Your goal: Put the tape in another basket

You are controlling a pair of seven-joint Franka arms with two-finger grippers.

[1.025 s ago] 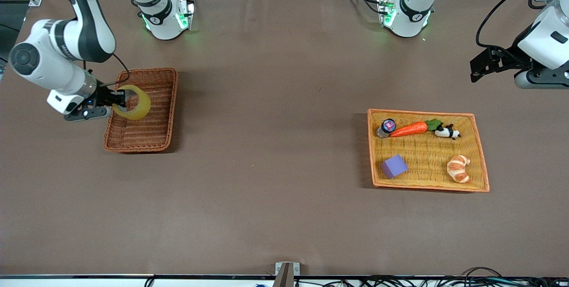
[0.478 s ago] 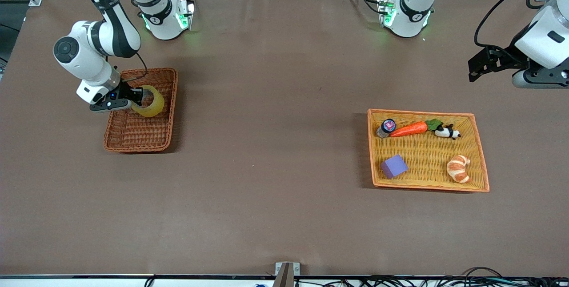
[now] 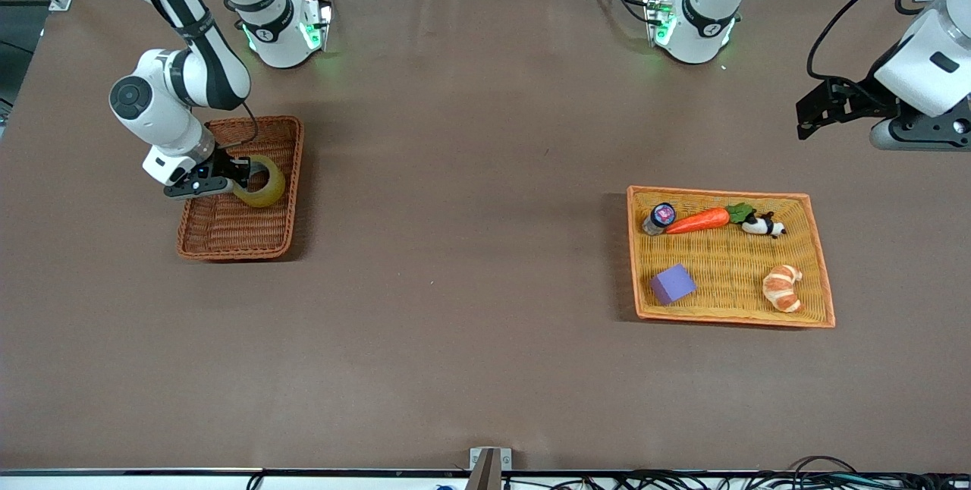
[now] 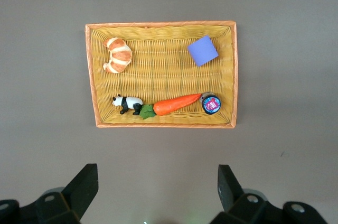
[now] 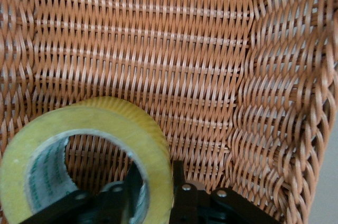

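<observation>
The yellowish tape roll [image 3: 262, 181] is pinched through its wall by my right gripper [image 3: 237, 175], just above the floor of the reddish-brown wicker basket [image 3: 227, 232] at the right arm's end of the table. In the right wrist view the tape [image 5: 100, 123] lies flat over the weave, one finger inside the ring and one finger [image 5: 178, 182] outside. My left gripper [image 4: 157, 189] is open and empty, held high above the table past the yellow tray.
The flat orange-yellow tray [image 3: 721, 255] at the left arm's end holds a purple cube [image 3: 672, 284], a croissant [image 3: 783, 287], a carrot [image 3: 698, 221], a toy panda [image 3: 763, 225] and a small jar [image 3: 658, 218].
My right gripper has carried the tape lower into the wicker basket, toward its middle. The left arm has barely shifted.
</observation>
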